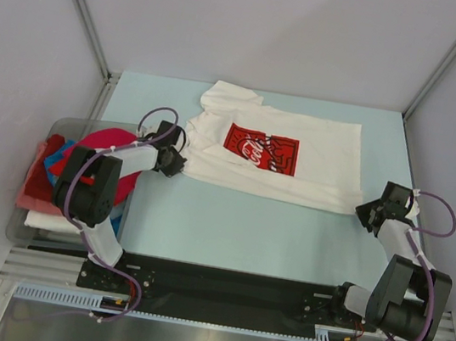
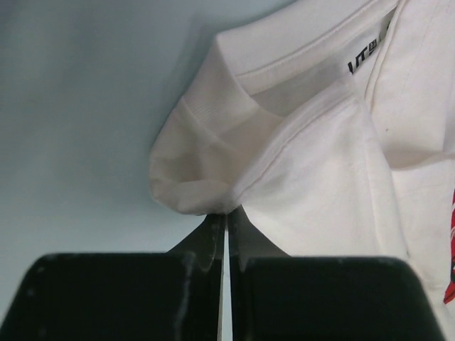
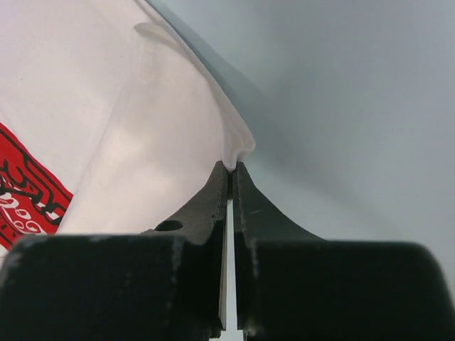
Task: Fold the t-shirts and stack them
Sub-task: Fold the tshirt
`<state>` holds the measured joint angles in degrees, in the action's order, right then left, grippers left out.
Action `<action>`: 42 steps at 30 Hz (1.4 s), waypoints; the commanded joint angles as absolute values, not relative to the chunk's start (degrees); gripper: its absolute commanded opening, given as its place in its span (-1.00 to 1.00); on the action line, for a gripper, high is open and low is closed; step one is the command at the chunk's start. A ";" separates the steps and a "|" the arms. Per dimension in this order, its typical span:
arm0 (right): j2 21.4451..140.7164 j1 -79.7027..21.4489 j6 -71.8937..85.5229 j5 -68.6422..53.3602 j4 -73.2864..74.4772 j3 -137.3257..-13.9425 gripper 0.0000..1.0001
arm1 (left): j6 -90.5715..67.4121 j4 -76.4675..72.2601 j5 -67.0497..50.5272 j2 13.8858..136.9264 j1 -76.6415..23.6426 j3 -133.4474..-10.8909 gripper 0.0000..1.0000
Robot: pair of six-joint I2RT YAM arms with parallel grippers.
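A pale blue table (image 1: 227, 230) sits between plain grey walls (image 1: 259, 21). The white t-shirt (image 1: 316, 154), red print up, lies, partly folded, toward 12 o'clock from the table's centre. The left gripper (image 2: 225, 217) is clamped on the fabric at its 8 o'clock corner, by the collar. The right gripper (image 3: 232, 167) pinches the hem at 4 o'clock. At 9 o'clock, a clear bin (image 1: 63, 124) holds a pile of coloured t-shirts (image 1: 108, 140).

Two arms (image 1: 96, 189), black joints, white links, purple looping cables (image 1: 161, 109), black tapered jaws, black base plate (image 1: 220, 282)
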<state>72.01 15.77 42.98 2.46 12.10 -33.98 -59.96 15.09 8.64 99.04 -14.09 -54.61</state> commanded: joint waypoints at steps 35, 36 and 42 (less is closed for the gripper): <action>52.74 20.13 46.93 -0.09 32.44 -79.36 -1.00 | -43.16 55.46 16.17 70.40 -13.45 -107.13 -0.99; 52.21 20.13 46.85 -0.09 31.82 -79.37 -1.00 | -42.98 55.55 16.08 70.40 -13.45 -108.70 -0.99; 53.51 20.13 47.72 0.63 28.22 -76.65 -1.00 | -42.45 53.79 15.12 73.55 -13.45 -108.29 -0.99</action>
<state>51.13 18.87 47.09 -4.29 32.88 -76.55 -44.88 55.16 11.84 71.64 -14.22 -107.48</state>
